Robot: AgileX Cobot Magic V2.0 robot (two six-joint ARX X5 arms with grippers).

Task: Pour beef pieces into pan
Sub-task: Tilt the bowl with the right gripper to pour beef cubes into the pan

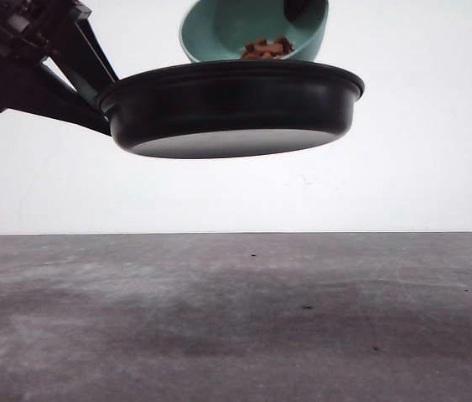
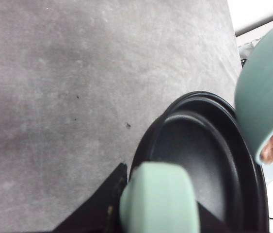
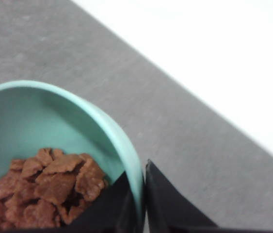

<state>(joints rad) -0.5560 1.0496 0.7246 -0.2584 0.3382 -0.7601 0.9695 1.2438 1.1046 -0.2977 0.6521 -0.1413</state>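
I saw a bare grey table (image 1: 236, 327) under everything, with a white wall (image 1: 437, 126) behind it. Nothing stood between the bowl (image 1: 219, 29) and the pan (image 1: 236, 109). My left gripper (image 2: 126, 204) held the pan up in the air by its green handle (image 2: 158, 199), jaws closed on it. The pan was round, black and shallow. My right gripper (image 3: 143, 204) pinched the green bowl's rim, one finger inside and one outside. The bowl was tipped over the pan. The beef pieces (image 3: 49, 187) were small brown chunks, heaped low in the bowl.
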